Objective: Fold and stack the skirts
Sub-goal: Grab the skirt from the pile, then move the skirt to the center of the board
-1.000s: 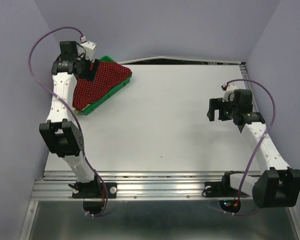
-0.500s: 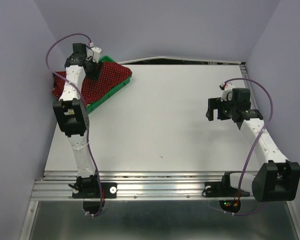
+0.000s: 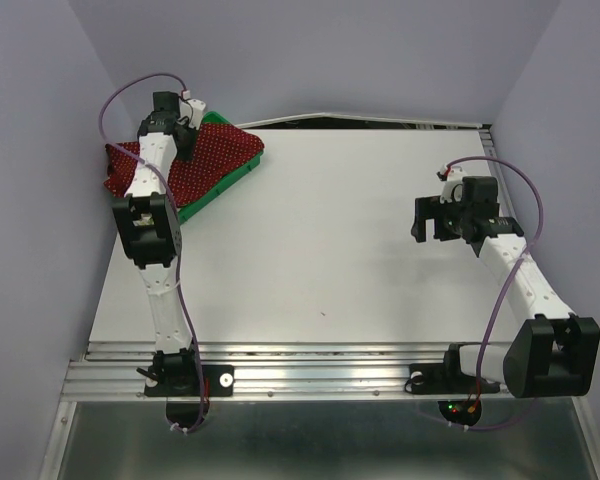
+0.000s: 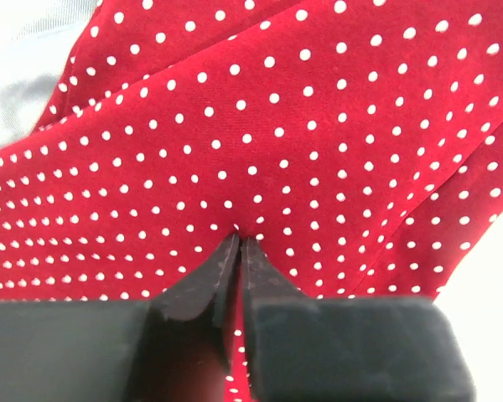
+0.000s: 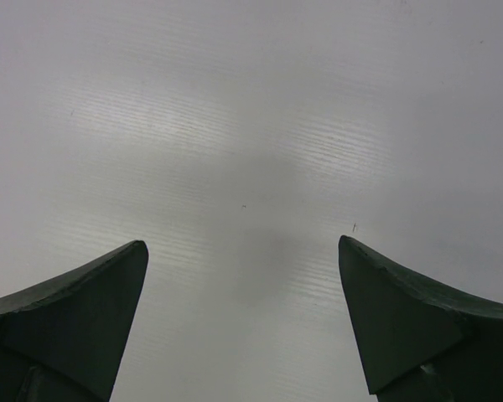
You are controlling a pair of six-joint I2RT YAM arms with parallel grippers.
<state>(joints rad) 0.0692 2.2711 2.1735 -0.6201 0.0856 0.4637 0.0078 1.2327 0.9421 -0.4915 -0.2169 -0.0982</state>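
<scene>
The red skirt (image 3: 220,155) is draped over a green tray (image 3: 208,198) at the table's (image 3: 330,240) far left corner. The left gripper (image 4: 240,244) is seen pinching a fold of it only in the left wrist view. The right gripper (image 5: 243,247) is held spread above the table, well apart.

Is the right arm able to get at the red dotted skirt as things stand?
Probably not: the skirt lies in the far left corner, the left gripper shut on it, the right gripper across the table.
</scene>
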